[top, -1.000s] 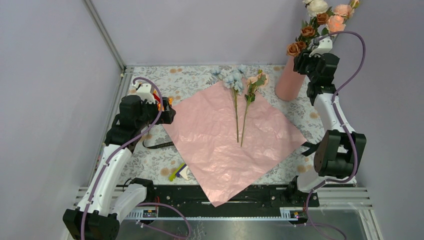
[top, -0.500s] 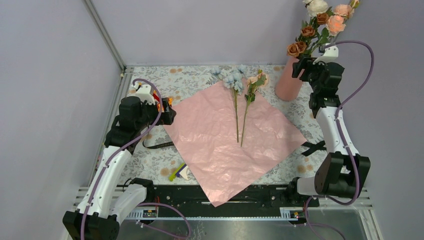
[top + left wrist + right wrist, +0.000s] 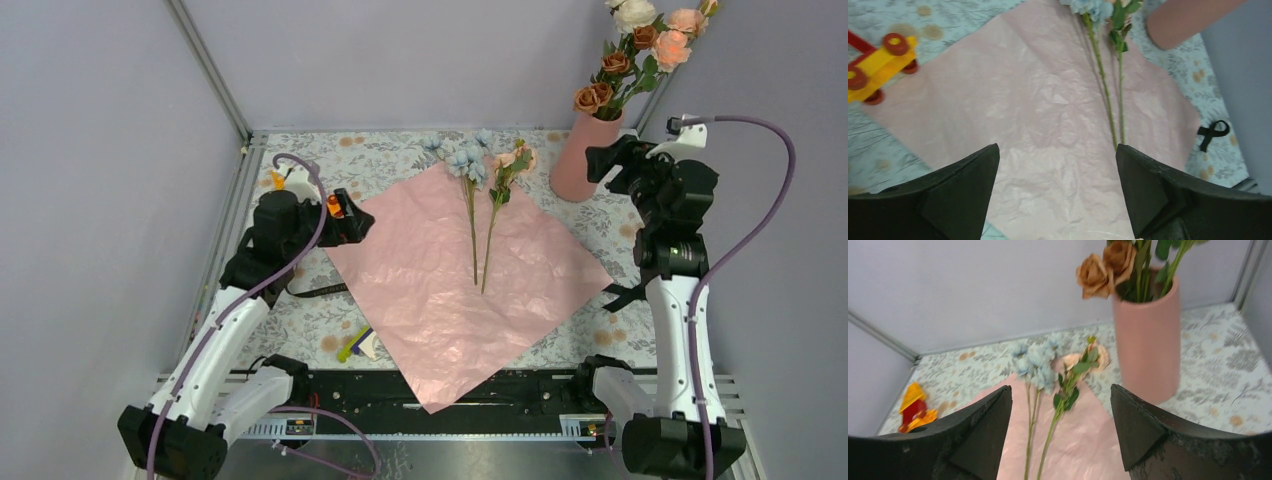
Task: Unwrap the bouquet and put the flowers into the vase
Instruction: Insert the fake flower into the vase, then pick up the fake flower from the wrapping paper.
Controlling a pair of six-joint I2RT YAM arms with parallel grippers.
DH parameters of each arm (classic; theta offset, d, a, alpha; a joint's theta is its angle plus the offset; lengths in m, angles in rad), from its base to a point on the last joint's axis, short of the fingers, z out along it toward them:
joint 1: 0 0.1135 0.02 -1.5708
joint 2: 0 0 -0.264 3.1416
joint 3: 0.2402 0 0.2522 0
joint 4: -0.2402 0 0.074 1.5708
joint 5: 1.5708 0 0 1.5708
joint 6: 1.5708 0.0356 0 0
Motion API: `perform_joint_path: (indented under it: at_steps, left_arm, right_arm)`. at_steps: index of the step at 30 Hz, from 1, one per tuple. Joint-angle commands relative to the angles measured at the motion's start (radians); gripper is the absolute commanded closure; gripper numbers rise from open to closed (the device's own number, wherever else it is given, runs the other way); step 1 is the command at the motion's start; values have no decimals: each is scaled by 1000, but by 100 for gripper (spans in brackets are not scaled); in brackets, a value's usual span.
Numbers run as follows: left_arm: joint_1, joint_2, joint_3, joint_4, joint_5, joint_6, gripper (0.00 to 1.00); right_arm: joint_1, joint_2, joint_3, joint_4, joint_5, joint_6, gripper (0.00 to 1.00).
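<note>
Right arm has backed off the vase and swung upward since a second ago; the left gripper [image 3: 1057, 148] has slid a bit toward the paper's left corner. The right gripper [image 3: 1060, 389] hangs just right of the tall matte salmon-pink cylinder vase [image 3: 578, 166], apart from it, jaws spread wide, nothing in them. Left jaws also spread wide and empty, over the paper's left corner.

Bouquet is unwrapped: the crinkled pink paper sheet [image 3: 450, 290] lies flat, diamond-wise, on the floral-printed tablecloth [image 3: 380, 160]. Vase stands upright at the far right corner, off the paper. It holds rust-brown, peach-pink and cream-white artificial blooms [image 3: 640, 40] on green leafy stems, heads well above the rim.

Two stems lie on the paper side by side, heads at the far corner: a pale blue flower stem [image 3: 471, 225] and a peach flower stem [image 3: 492, 235], lower ends nearly touching mid-sheet.

A black ribbon [image 3: 315, 290] lies on the cloth by the paper's left edge; another black strip [image 3: 622, 295] sits off the right corner. A yellow-and-red toy [image 3: 878, 65] sits beside the left corner.
</note>
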Motion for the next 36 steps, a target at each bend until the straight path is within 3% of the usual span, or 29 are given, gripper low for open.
perform_joint_path:
  at_steps: [1, 7, 13, 20, 26, 36]
  left_arm:
    - [-113, 74, -14, 169, -60, -142, 8]
    - [-279, 336, 36, 326, -86, -232, 8]
    - [-405, 641, 208, 394, -84, -260, 10]
    - [-439, 964, 428, 376, -51, -262, 28]
    - [-452, 1140, 559, 335, -41, -247, 42]
    - [-461, 1255, 656, 307, -51, -218, 54]
  right_arm:
    - [-2, -71, -40, -194, -69, 84, 21]
    - [-2, -125, -105, -290, -161, 156, 22]
    - [-2, -159, -187, -311, -219, 208, 24]
    - [-2, -183, -213, -341, -243, 215, 25]
    - [-2, -190, -209, -353, -258, 213, 25]
    - [-2, -187, -222, -357, -268, 214, 25]
